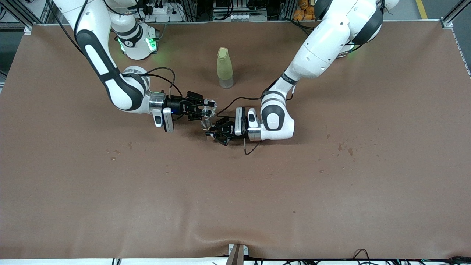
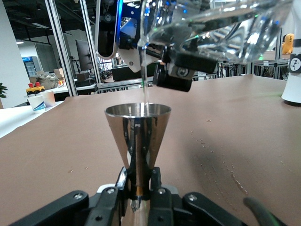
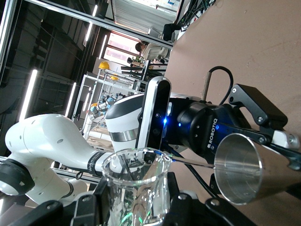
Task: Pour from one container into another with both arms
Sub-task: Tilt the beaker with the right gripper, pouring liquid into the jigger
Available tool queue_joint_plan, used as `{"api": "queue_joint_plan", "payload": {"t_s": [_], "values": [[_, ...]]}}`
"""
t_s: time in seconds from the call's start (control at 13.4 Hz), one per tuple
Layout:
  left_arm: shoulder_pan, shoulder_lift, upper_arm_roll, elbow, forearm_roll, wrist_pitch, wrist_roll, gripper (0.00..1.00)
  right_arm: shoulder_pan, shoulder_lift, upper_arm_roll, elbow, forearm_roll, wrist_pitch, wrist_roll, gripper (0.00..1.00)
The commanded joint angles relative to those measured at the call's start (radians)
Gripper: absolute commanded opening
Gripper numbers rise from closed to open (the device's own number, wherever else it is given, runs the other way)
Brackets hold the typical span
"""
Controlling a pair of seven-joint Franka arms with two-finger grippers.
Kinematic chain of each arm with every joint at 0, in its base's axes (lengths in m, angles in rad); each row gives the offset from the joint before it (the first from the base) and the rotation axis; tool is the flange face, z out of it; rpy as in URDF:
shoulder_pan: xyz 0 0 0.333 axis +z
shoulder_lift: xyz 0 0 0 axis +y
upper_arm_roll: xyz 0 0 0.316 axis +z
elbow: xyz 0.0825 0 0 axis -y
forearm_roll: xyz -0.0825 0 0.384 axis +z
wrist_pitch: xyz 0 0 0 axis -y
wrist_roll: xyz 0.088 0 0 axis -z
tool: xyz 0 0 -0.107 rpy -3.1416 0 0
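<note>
Polished, mirror-like metal on the jigger (image 2: pixel 137 134); clear, glossy glass on the beaker (image 3: pixel 136 188); matt brown cloth, lightly wrinkled, over the worktop (image 1: pixel 331 191); frosted yellowish plastic bottle (image 1: pixel 224 67).

So the front cam sits high up across the bench (image 1: pixel 235 206) from me, looking down at my two bases along the top of its picture, and it takes in pretty much the whole brown surface. My left wrist cam rides low, just back of my left end effector (image 2: pixel 139 188), looking level over the bench at the metal cone cup (image 2: pixel 137 136) close up, with the glass beaker (image 2: pixel 211 28) overhead. My right wrist cam is tilted sideways, right up against that beaker (image 3: pixel 136 188), facing my left end effector (image 3: pixel 277 141). All three share that middle spot where beaker (image 1: pixel 208 109) meets cup (image 1: pixel 204 124).
</note>
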Motion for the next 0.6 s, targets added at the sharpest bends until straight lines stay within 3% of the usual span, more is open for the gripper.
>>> {"api": "queue_joint_plan", "payload": {"t_s": [0.0,0.52], "values": [[0.001,-0.007,-0.002,-0.021,-0.04,0.006,0.038,0.0,0.006,-0.001,-0.004,0.003,0.022,0.002,0.023,0.0],[0.006,-0.015,-0.006,-0.051,-0.055,0.005,0.035,0.0,0.004,0.001,-0.004,0.003,0.022,0.0,0.147,0.0]]}}
